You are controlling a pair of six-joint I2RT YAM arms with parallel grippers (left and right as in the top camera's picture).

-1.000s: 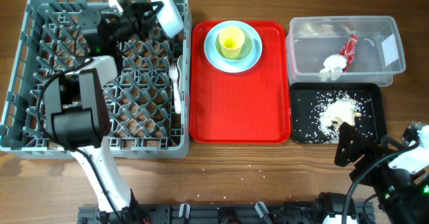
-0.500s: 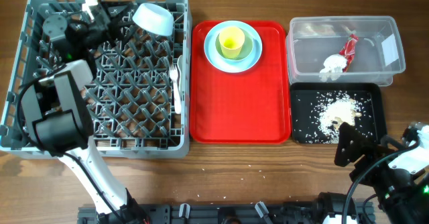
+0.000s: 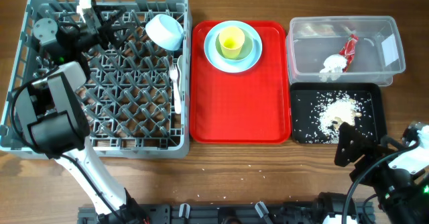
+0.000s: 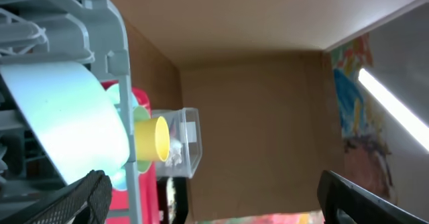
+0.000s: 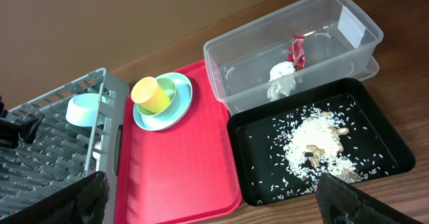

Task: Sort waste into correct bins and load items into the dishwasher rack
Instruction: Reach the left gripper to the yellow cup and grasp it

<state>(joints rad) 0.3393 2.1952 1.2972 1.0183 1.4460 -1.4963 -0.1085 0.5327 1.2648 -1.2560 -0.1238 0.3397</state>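
Since the earlier overhead frames the left arm has swung toward the far-left corner of the dishwasher rack (image 3: 20, 63), and the small light-blue bowl (image 3: 165, 31) it carried sits apart from it, tilted on the pegs near the far-right corner. Left pincer (image 4: 214, 184): fingers spread wide, nothing between them. Right pincer (image 5: 211, 190): likewise spread and empty, parked over the tabletop (image 3: 255, 163) in front of the black tray (image 3: 301, 110). White plastic cutlery (image 3: 177, 86) lies along the rack's right wall. Waste appears sorted: the napkin (image 3: 332, 65) and the wrapper (image 3: 350, 47) are in the clear tub (image 3: 305, 56), and the rice scraps (image 3: 337, 110) are in the black tray. Outstanding items are on the red serving tray (image 3: 234, 110): the yellow cup (image 3: 232, 41) stands in a pale green dish (image 3: 249, 46), which rests on the light-blue plate (image 3: 213, 62). Judged handling: the cup is light, stiff and smooth, likely slippery, and best taken at the rim with one finger inside and one outside. The plate is thin and lies flat, so only its edge offers purchase, and only once the stack above is lifted off. Clearances: the stack sits near the serving tray's far lip and the rack wall stands just beside the tray, so any carry must rise over both. Most pegs in the rack's middle and front stand free.
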